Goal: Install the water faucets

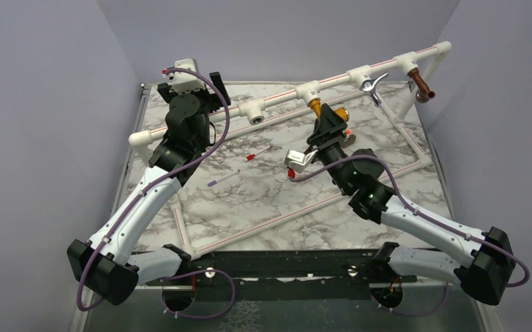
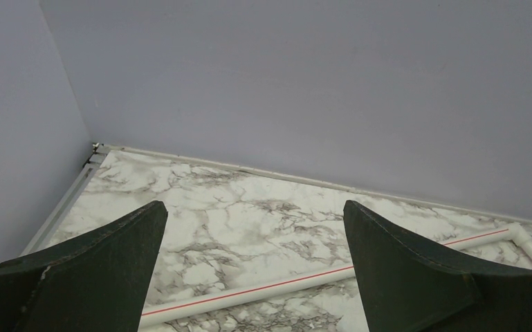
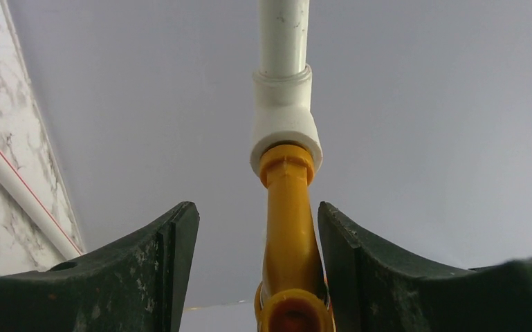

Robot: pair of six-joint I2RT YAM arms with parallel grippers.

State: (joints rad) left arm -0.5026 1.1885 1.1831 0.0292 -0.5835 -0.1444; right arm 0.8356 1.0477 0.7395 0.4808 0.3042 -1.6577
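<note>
A mustard-yellow faucet sits in a white tee on the raised pipe rail. My right gripper is open around it. In the right wrist view the faucet stands between the fingers, close against the right finger, with a gap on the left; the gripper is not clamped. A chrome lever faucet and a copper-brown faucet sit in tees further right. The black orange-tipped faucet is partly hidden behind my right gripper. My left gripper is open and empty over the table's far left.
An empty tee faces forward on the rail left of the yellow faucet. A thin white red-tipped stick and a purple-tipped one lie on the marble table. Floor pipes frame the table. Grey walls stand close around.
</note>
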